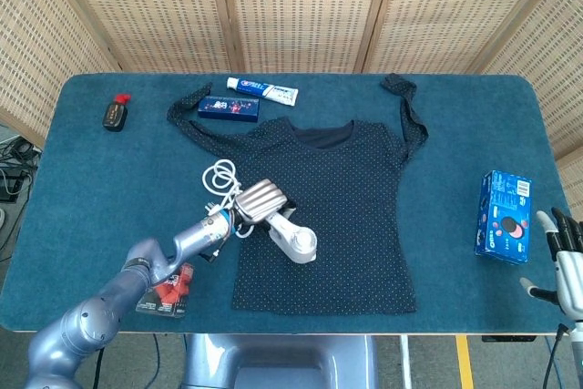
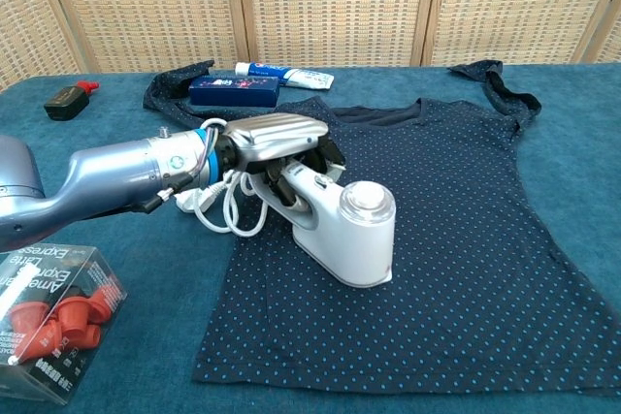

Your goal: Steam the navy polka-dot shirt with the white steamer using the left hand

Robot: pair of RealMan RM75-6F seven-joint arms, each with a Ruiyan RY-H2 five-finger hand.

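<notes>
A table (image 1: 91, 179) covered in deep teal cloth, with rounded corners, fills the scene. Behind its far edge stands a folding screen (image 1: 291, 6) of woven cane panels in pale wooden frames. Grey floor shows below the near edge, with a yellow line (image 1: 465, 362) and dark cables (image 1: 11, 175) beside the table. Light is even and soft.

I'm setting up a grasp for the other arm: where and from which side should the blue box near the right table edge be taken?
Grip the blue rectangular carton across its two long side faces, coming down from above. It lies flat on the teal table with its broad printed face up and its long axis running roughly front to back, so the narrow width likely suits the right hand beside it.
</notes>
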